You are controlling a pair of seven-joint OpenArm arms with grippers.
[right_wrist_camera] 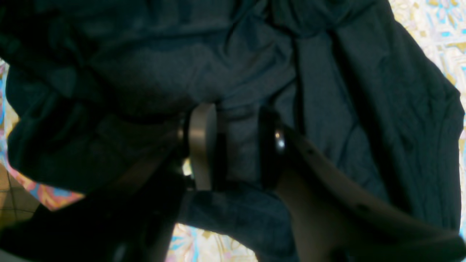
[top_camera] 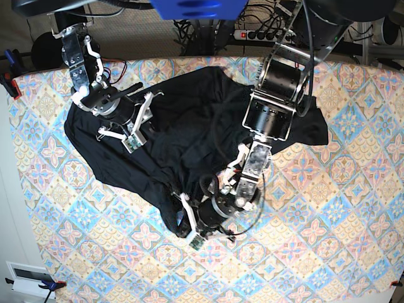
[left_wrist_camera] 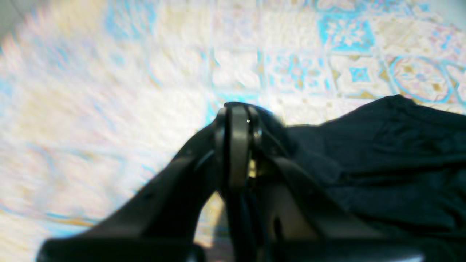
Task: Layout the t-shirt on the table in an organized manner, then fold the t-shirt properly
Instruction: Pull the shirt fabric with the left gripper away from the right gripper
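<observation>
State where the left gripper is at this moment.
In the base view the left gripper is low and central, shut on the lower edge of the plain black fabric t-shirt.
</observation>
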